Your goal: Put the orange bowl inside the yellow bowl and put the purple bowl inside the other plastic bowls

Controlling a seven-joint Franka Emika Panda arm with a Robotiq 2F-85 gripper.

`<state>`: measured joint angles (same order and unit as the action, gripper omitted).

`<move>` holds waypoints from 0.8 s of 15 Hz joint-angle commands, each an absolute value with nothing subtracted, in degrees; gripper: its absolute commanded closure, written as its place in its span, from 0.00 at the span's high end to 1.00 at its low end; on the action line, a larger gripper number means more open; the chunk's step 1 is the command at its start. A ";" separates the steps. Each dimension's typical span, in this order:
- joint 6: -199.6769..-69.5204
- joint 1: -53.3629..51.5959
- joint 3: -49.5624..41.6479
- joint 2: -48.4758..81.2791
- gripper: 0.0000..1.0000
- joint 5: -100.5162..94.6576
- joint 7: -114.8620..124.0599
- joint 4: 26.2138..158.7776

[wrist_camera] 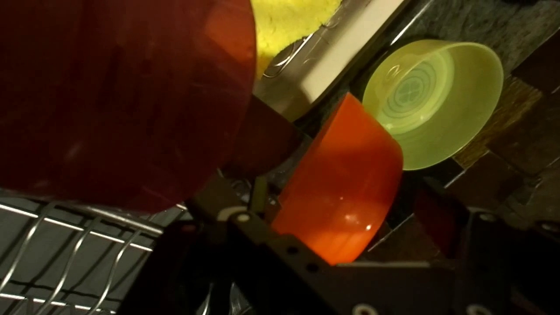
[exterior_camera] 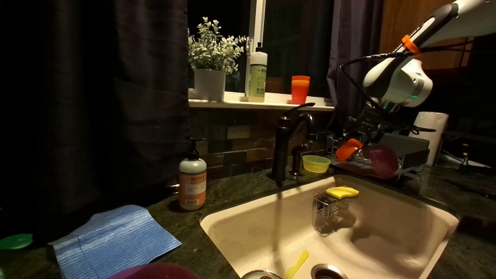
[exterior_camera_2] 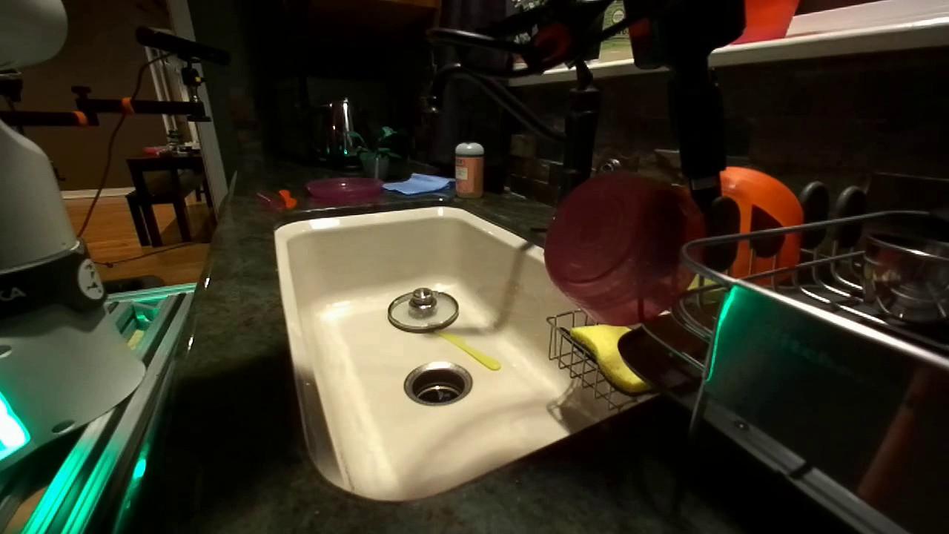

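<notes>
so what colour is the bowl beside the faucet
The bowl is translucent yellow-green, best seen in the wrist view.

Dark countertop (exterior_camera_2: 241, 297) surrounding a cream sink (exterior_camera_2: 356, 430): on the strip between sink and wall (exterior_camera: 236, 131), the yellow bowl (exterior_camera: 316, 165) stands upright beside the faucet (exterior_camera: 283, 145), near a dish rack (exterior_camera_2: 823, 386); a pump bottle (exterior_camera: 192, 184), a blue cloth (exterior_camera: 116, 240) and a magenta dish (exterior_camera_2: 345, 189) occupy the opposite end. The sink's floor carries a glass lid (exterior_camera_2: 439, 314) and a yellow-green utensil (exterior_camera_2: 472, 352); the windowsill (exterior_camera: 236, 102), a potted plant (exterior_camera: 210, 69), a dish-soap bottle (exterior_camera: 257, 79) and an orange-red cup (exterior_camera: 300, 91).
</notes>
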<state>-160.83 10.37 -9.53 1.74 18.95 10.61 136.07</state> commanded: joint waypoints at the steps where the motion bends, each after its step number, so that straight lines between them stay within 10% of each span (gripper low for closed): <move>1: -163.02 10.31 -9.19 3.16 0.55 21.02 8.97 135.52; 5: -163.24 10.34 -9.05 3.32 0.29 20.81 8.99 135.27; 12: -167.10 10.09 -7.85 4.22 0.28 20.97 9.01 135.07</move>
